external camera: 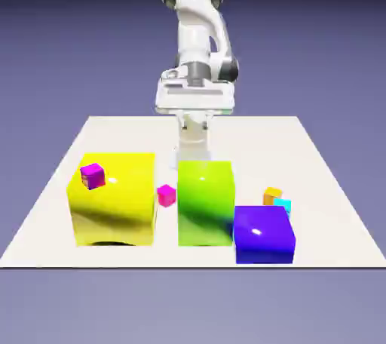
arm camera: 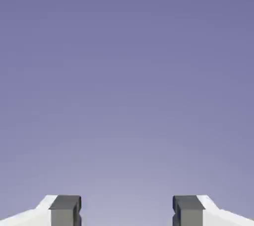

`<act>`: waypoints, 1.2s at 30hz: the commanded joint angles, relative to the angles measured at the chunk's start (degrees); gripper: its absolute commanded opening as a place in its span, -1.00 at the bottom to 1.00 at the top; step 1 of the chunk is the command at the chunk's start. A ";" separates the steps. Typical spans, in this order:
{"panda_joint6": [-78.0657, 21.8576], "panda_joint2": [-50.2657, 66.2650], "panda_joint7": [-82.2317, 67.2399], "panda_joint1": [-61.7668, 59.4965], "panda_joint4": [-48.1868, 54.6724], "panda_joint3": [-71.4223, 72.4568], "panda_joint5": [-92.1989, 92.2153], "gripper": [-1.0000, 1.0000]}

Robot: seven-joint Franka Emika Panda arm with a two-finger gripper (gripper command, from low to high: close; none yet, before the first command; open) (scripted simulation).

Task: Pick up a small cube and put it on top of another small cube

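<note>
The small cube [external camera: 272,196], tiny and orange, sits on the table at the exterior view's right, just behind the big blue cube [external camera: 264,234]. A tiny cyan cube [external camera: 283,205] lies right beside it. My gripper [external camera: 194,99] hangs high at the table's far edge, well away from all the cubes. In the hand view the gripper [arm camera: 126,212] is open with nothing between its grey fingertips [arm camera: 65,210], and only the plain backdrop shows ahead.
A big yellow cube [external camera: 113,199] stands at the left with a tiny purple cube [external camera: 93,176] on top. A big green cube [external camera: 205,203] fills the middle, with a tiny pink cube [external camera: 166,195] between the two. The white table [external camera: 317,161] ends close in front of the cubes.
</note>
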 commanded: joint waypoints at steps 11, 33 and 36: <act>-11.24 21.03 27.19 13.44 2.37 14.65 15.48 0.00; -4.81 49.58 51.52 20.55 4.74 20.64 23.65 -1.00; -10.30 43.36 51.85 19.60 3.95 21.12 23.81 -1.00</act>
